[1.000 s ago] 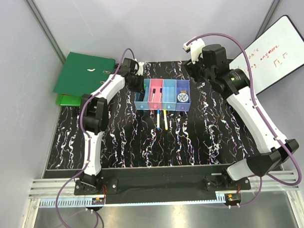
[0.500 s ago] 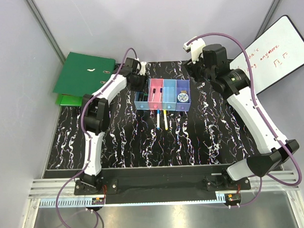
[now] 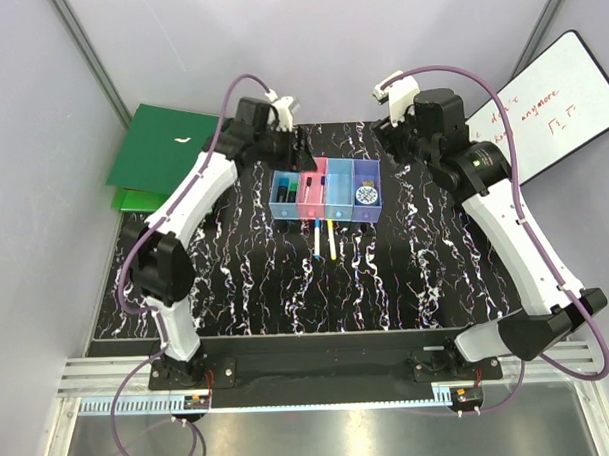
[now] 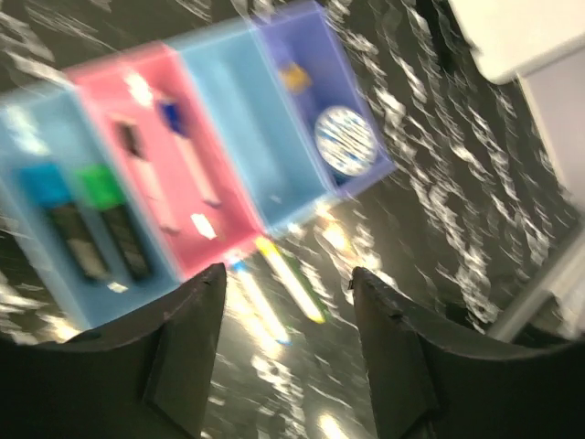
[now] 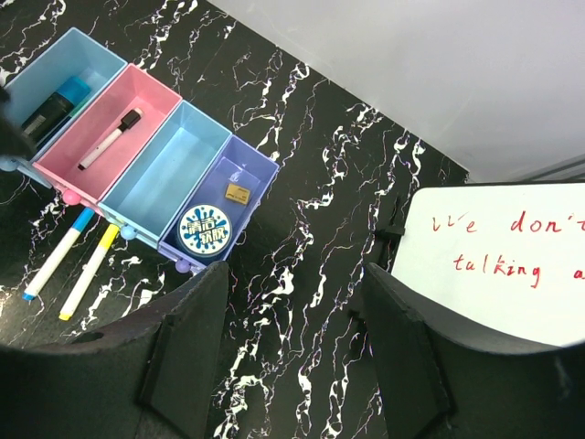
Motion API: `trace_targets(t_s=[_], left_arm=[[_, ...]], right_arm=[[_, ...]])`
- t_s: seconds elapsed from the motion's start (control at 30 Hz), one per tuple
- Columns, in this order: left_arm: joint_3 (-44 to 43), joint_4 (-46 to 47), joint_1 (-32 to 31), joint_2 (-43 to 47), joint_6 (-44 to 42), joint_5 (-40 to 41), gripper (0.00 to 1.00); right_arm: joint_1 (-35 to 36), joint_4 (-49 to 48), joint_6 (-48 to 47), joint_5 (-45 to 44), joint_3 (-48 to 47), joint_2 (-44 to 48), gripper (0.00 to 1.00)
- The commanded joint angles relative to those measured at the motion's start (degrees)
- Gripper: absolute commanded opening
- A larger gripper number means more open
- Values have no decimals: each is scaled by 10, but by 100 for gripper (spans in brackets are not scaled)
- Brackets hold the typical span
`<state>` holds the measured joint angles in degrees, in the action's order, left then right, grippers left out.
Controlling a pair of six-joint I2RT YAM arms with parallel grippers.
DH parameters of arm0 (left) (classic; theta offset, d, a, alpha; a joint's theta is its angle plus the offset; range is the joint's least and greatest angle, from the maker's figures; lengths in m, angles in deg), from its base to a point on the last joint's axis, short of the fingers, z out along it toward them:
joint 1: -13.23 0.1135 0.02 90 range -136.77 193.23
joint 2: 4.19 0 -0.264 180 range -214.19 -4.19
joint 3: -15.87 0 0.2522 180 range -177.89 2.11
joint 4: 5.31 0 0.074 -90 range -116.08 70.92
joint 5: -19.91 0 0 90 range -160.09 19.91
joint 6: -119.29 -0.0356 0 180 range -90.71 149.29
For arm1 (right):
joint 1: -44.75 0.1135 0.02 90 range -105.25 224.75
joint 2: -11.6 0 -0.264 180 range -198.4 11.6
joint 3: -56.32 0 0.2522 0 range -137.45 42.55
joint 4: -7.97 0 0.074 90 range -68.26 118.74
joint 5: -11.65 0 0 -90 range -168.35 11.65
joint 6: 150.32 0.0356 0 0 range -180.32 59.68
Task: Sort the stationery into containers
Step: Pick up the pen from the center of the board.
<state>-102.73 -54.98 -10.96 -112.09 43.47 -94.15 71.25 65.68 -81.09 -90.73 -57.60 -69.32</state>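
I see the left jaws and the right jaws both spread, gripping nothing. In the containers, a blue marker and a green marker lie in the end light-blue bin, pens in the pink, and the disc in the violet. A blue-tipped pen and a yellow-tipped pen lie on the counter just before the row.

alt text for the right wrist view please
Four joined bins on a black marbled table hold a blue-capped marker, a white pen and a round disc; one light blue bin is empty. A blue-tipped pen and a yellow-tipped pen lie loose beside the bins, with a whiteboard at right and the open right gripper at the bottom edge.
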Motion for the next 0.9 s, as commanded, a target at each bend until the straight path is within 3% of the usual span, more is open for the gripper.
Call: trace_targets(t_s=[0.0,0.1,0.37,0.87], left_arm=[[82,2,-50,6,77,17,73],[116,9,-72,13,106,65,83],[147,2,-108,-6,150,199,80],[166,-11,-163,-78,166,271,76]], right_arm=[[-6,-19,-5,0,-11,9,67],[-5,-19,-6,-1,-3,14,68],[-11,-21,-4,2,14,24,68],[-16,-21,12,11,1,33,68]])
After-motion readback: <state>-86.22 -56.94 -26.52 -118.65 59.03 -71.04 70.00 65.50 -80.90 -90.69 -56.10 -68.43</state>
